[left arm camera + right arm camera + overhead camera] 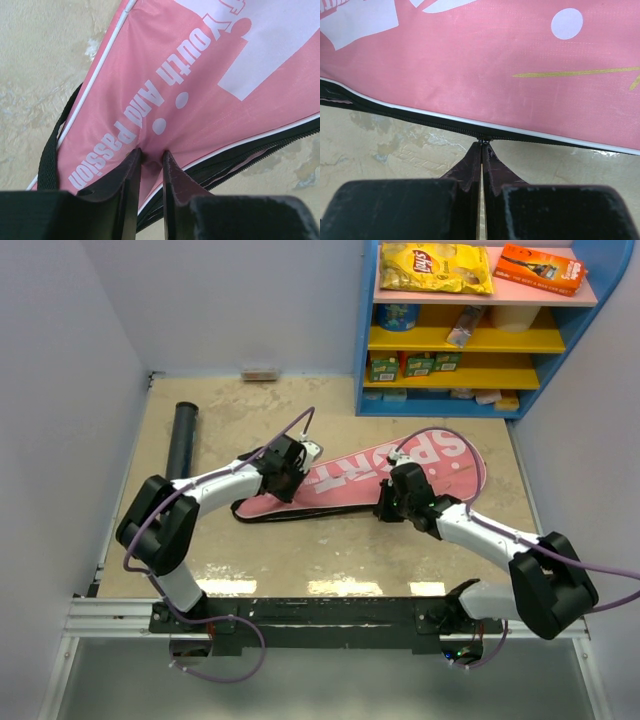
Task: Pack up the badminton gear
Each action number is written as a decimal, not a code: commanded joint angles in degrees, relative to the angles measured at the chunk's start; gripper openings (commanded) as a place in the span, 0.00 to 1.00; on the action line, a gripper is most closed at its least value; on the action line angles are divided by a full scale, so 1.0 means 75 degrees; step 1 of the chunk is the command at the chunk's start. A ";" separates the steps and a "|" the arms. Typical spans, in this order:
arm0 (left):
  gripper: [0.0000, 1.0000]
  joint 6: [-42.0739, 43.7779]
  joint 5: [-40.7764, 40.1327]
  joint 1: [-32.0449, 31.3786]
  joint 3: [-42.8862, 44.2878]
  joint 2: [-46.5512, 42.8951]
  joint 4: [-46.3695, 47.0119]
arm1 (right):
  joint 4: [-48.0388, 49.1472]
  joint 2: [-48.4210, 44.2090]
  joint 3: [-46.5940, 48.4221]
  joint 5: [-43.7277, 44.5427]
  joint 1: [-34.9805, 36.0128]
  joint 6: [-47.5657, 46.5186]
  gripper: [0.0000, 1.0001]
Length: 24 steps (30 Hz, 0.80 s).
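Your pink bag (350, 475) lies flat on the desk (300, 550), slanting from its narrow handle end on the left up to its wide head on the right, with SPORT in white letters facing up. Your left tool (292, 466) sits on the narrow end. In the left wrist view, that tool (151, 155) is clenched on a pinch of the bag's pink cloth (150, 75), just below the words "Youth And Passion". A black strap (50, 155) runs along the bag's edge there.

Your right tool (392, 500) is at the near edge of the wide end. In the right wrist view its fingers (470, 167) are pressed together on the zip puller (483, 141), right at the black zip line below the white piping.

The long black tube (181, 440) lies on the desk at the far left, apart from the bag.
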 commanded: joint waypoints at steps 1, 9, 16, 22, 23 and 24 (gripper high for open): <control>0.18 -0.0751 0.1321 -0.0210 -0.0747 0.1008 -0.0405 | 0.0002 -0.0246 -0.0073 -0.0089 -0.0064 -0.0154 0.00; 0.04 -0.1677 0.1813 -0.1311 -0.1028 0.1336 0.0391 | -0.0127 -0.0445 -0.0226 -0.0089 -0.0416 -0.0212 0.00; 0.01 -0.2439 0.2411 -0.2015 -0.0982 0.1676 0.1259 | -0.0022 -0.0246 -0.0085 -0.0813 -0.0416 -0.0376 0.00; 0.01 -0.2720 0.2891 -0.2402 -0.0665 0.1852 0.1692 | 0.0376 -0.0258 -0.0062 -0.1073 0.0274 -0.0038 0.00; 0.01 -0.2767 0.3008 -0.2460 -0.0642 0.1852 0.1844 | 0.0504 -0.0037 -0.0027 -0.1027 0.0705 0.0045 0.00; 0.01 -0.2872 0.3102 -0.2472 -0.0630 0.1852 0.1938 | 0.0552 0.0105 0.0020 -0.0980 0.0953 0.0127 0.00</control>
